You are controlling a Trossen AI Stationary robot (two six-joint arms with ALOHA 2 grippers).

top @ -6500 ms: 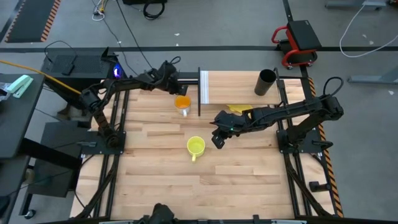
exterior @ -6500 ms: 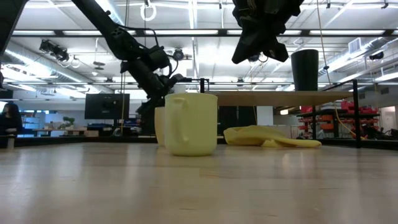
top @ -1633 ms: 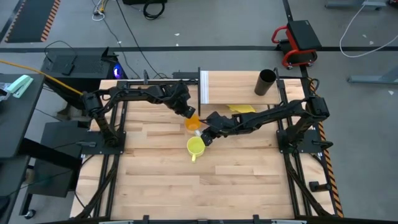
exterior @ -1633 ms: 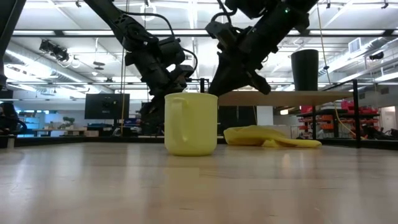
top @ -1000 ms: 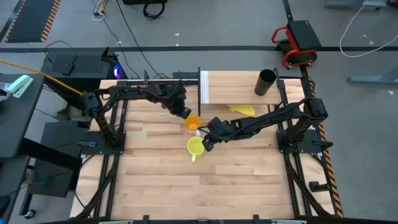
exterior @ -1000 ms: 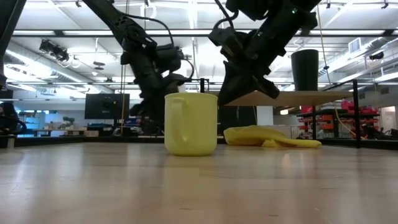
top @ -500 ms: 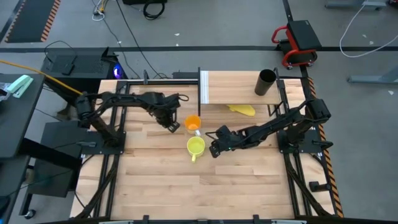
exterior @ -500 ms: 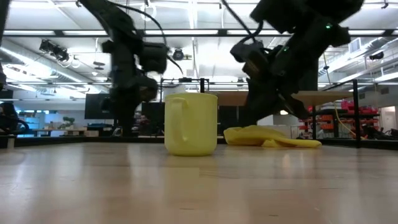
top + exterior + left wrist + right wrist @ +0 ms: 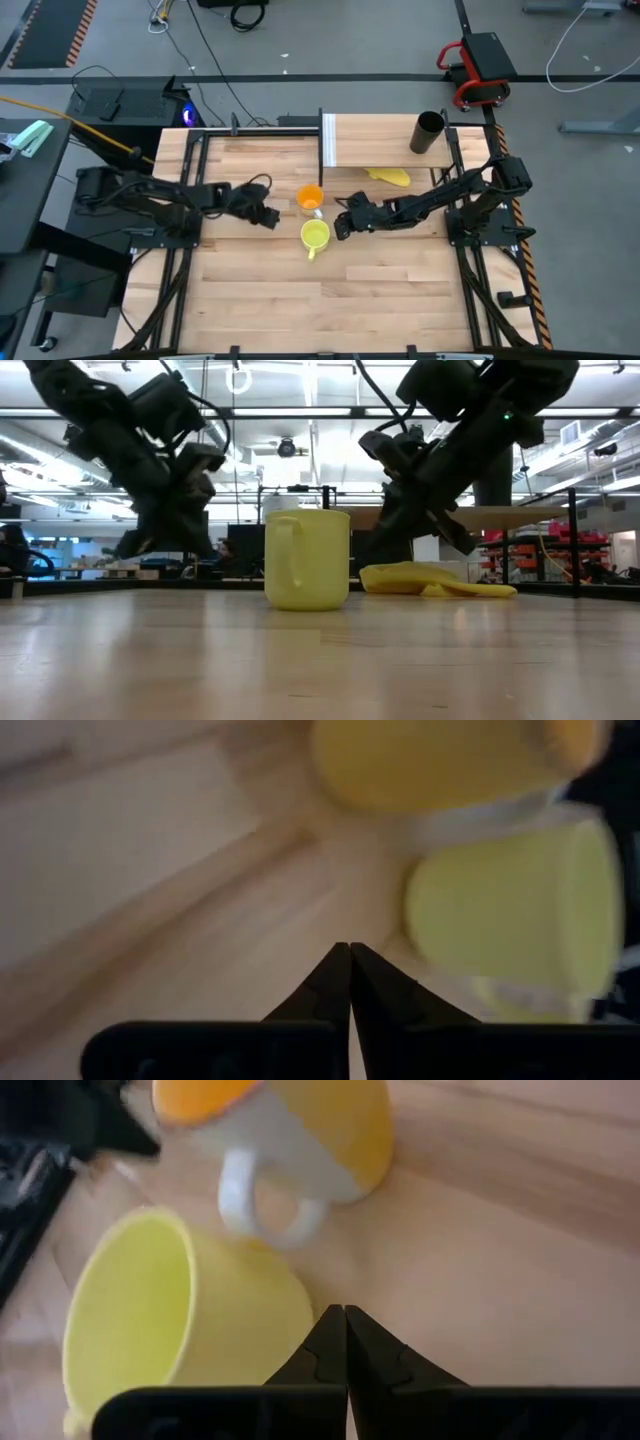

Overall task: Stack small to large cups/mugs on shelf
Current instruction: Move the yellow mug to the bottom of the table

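Over wood tabletop (image 9: 380, 290), both closed, empty grippers (image 9: 268, 218) (image 9: 341, 229) flank yellow mug (image 9: 315, 236).

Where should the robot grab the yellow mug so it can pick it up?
The yellow mug stands upright with its mouth open upward and its handle sticking out toward the table's near edge. Probably best to come from above and pinch the rim on the side next to the right gripper, one finger inside, one outside. That stays clear of the handle and of the orange cup behind it.
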